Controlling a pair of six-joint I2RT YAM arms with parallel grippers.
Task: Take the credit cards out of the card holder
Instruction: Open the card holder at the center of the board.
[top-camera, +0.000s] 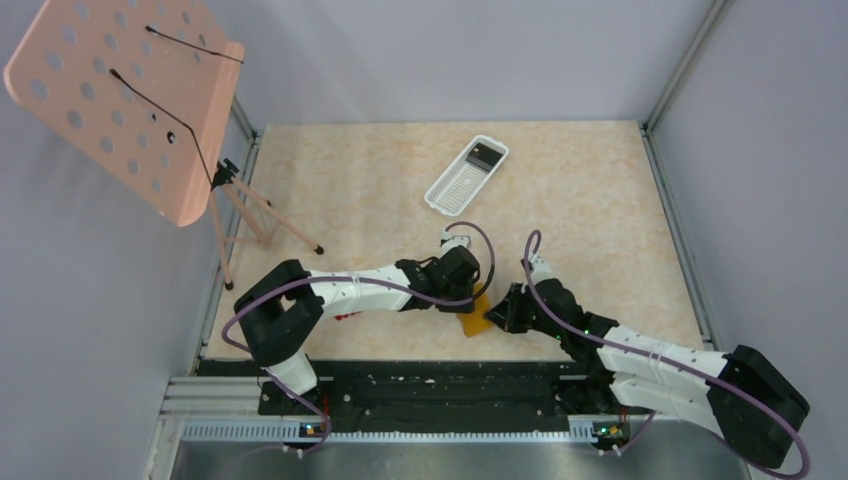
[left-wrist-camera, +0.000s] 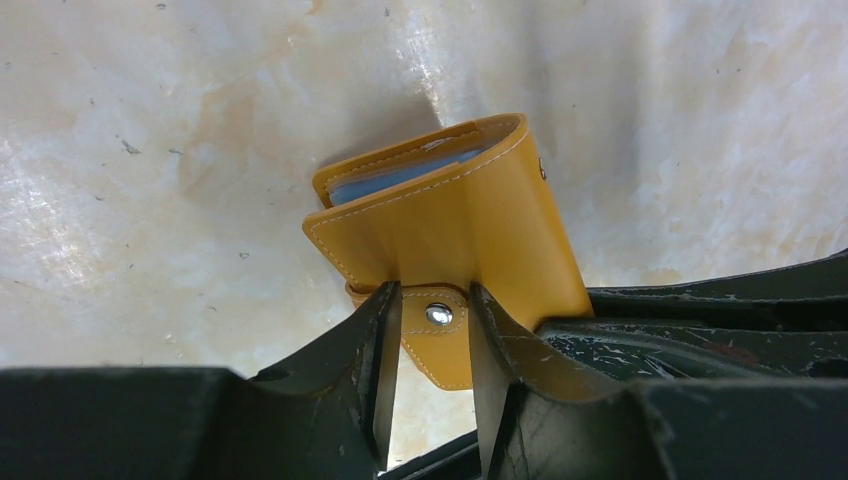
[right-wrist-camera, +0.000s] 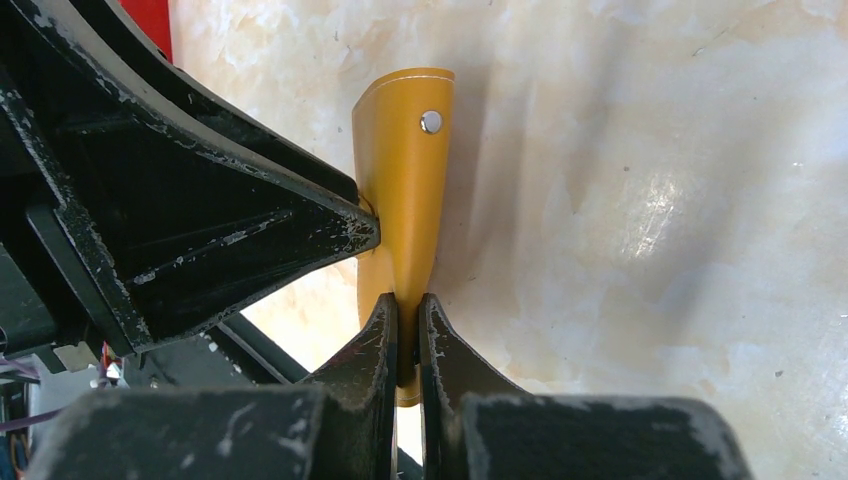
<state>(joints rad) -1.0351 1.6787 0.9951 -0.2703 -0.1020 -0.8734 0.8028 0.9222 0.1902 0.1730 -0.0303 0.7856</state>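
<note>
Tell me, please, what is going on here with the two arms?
Both arms are working on the holder, which sits between them. The right gripper is pinched shut on one thin edge of it. The left gripper straddles its snap tab, though whether it actually grips is unclear. The holder is folded but slightly agape, with blue cards showing inside; none are out yet.

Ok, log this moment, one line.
right jaws: shut on card holder | left jaws: straddling tab, grip unclear | credit cards: inside
</note>
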